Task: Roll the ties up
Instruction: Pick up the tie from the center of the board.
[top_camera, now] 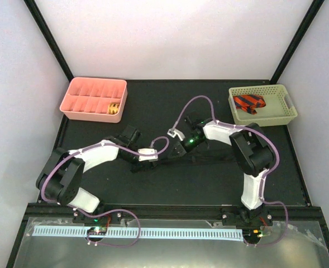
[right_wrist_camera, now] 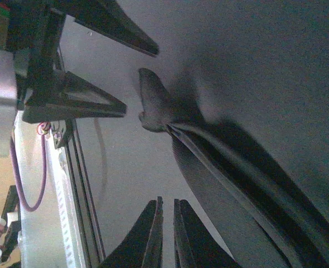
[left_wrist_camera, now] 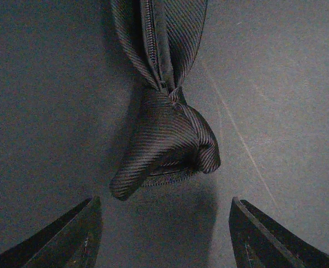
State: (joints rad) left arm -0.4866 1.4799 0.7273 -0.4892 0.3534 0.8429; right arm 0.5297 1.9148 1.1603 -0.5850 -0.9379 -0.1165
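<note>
A plain black tie (left_wrist_camera: 167, 139) lies on the dark table, its end bunched into a loose fold and its strip running away from my left wrist camera. My left gripper (left_wrist_camera: 164, 234) stands open just short of that fold, with nothing between its fingers (left_wrist_camera: 69, 240). In the top view it (top_camera: 153, 158) sits mid-table, facing the right gripper (top_camera: 178, 148). The right gripper (right_wrist_camera: 167, 200) is shut and empty, beside the tie's strip (right_wrist_camera: 237, 184). A red-and-black striped tie (top_camera: 249, 103) lies in the basket. A yellow-orange tie (top_camera: 114, 109) sits coiled in the pink tray.
A pink compartment tray (top_camera: 86, 103) stands at the back left and a pale green basket (top_camera: 276, 114) at the back right. Purple cables (top_camera: 195, 103) loop over both arms. A metal rail (top_camera: 153, 231) runs along the near edge.
</note>
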